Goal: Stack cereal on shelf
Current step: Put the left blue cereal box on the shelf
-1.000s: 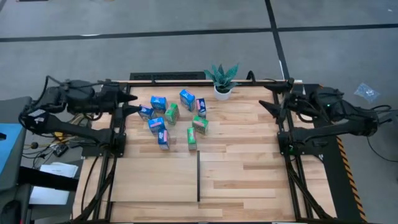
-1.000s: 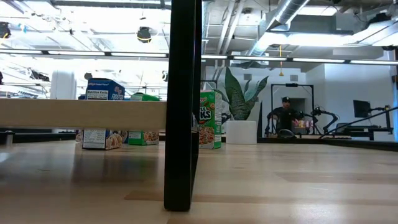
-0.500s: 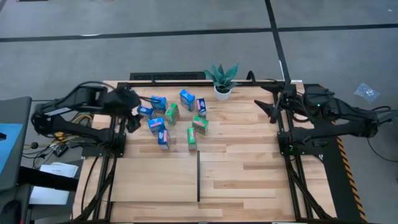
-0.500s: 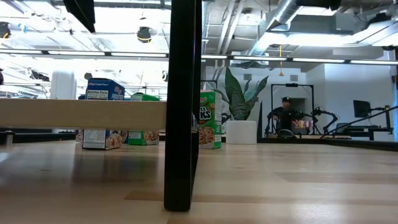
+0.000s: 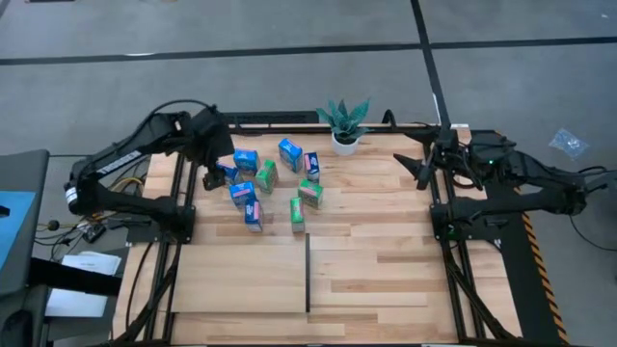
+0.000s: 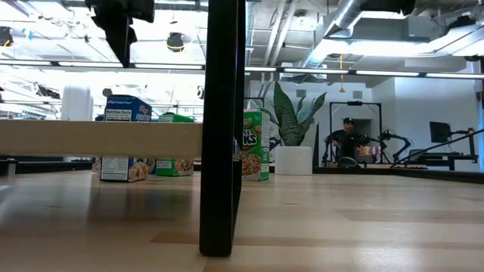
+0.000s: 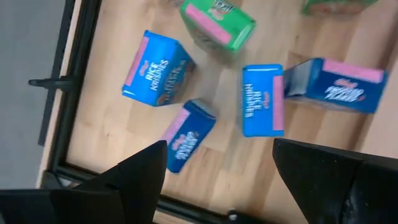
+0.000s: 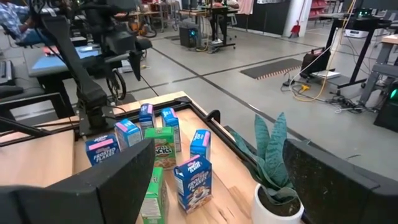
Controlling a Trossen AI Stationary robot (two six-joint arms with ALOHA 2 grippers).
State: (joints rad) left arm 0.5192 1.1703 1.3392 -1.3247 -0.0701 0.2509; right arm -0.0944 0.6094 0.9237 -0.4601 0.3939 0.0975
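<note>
The left arm's dark two-fingered hand (image 5: 206, 176) hangs over the far left corner of the light-wood plank tabletop (image 5: 376, 251), above the edge of a loose cluster of small cardboard cereal boxes (image 5: 265, 183), blue and green with pink and white print. Its fingers (image 7: 140, 171) stand apart with nothing between them, and its wrist camera looks down on a blue box standing upright (image 7: 185, 134) just inside the black metal rail frame (image 5: 260, 119), probably the one it is lining up to take.

The boxes are scattered, all upright, so none is stacked yet. Which part of the tabletop counts as the shelf is hard to tell; a thin black divider strip (image 5: 307, 273) runs along the near half, its far end close to the nearest green box.

The right arm's hand (image 5: 421, 162) waits at the far right edge, fingers spread wide and empty, near a potted green plant (image 5: 344, 122).
</note>
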